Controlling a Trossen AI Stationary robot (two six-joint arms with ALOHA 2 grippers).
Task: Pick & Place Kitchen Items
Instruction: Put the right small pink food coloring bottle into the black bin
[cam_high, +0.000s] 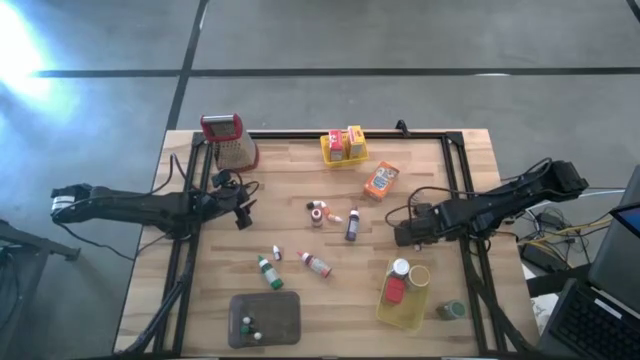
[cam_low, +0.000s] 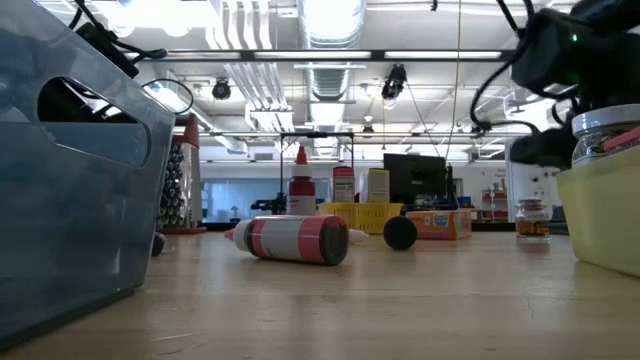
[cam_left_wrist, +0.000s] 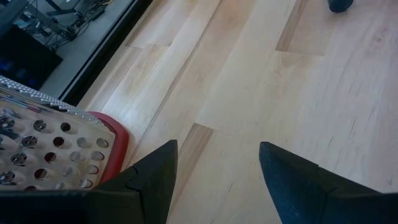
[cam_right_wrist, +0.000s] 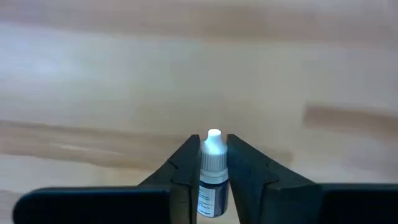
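Bottle (cam_right_wrist: 212, 168), white-capped, is sitting between the right hand's (cam_right_wrist: 213, 180) fingers, which are gripping its sides. Grip looks narrow; judged risk: bottle twisting or slipping out during lifting. Left hand (cam_left_wrist: 217, 180) is waiting open beside the grater (cam_left_wrist: 50, 149).

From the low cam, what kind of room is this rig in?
Probably a lab or workshop, not a kitchen: exposed ceiling ducts with strip lights, a monitor at the back, and a wooden table edged with a black frame.
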